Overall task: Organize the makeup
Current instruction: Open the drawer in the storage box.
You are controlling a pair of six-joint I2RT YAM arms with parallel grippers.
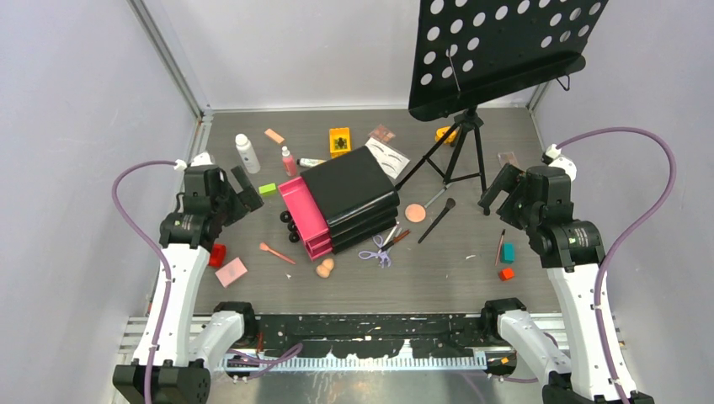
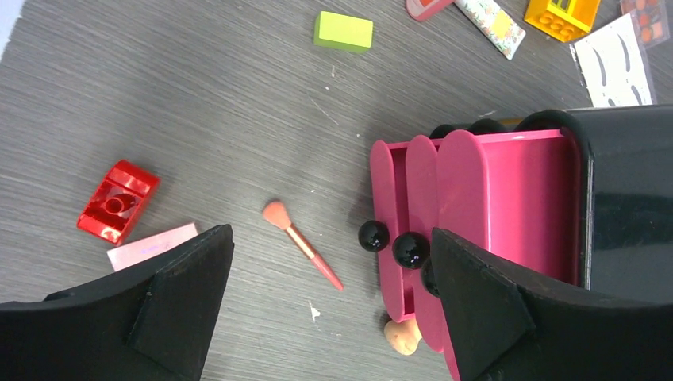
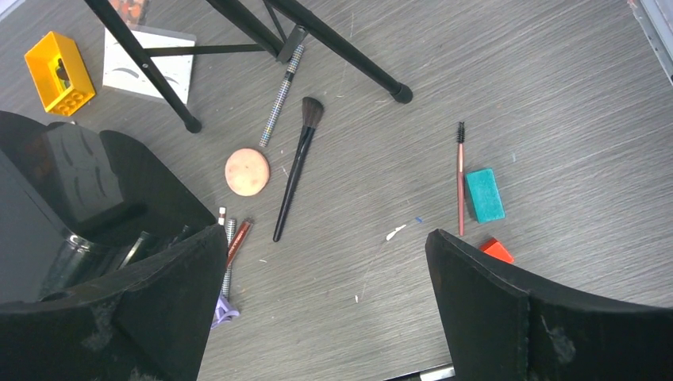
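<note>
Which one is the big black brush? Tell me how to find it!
Find the black chest with pink drawers in the middle of the table. Just right of it lies a round peach pad. The black brush lies slanted beside that, all black with a fluffy dark head.

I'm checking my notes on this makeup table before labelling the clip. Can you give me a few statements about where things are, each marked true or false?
1. The left gripper and the right gripper are both open and empty. True.
2. The pink drawers stand pulled out of the black chest. True.
3. The black brush lies in one of the pink drawers. False: it lies on the table, beside the round peach pad.
4. The teal block lies next to a thin spoolie wand. True.
5. The white bottle sits on top of the black chest. False: it is on the table, left of the chest.
</note>
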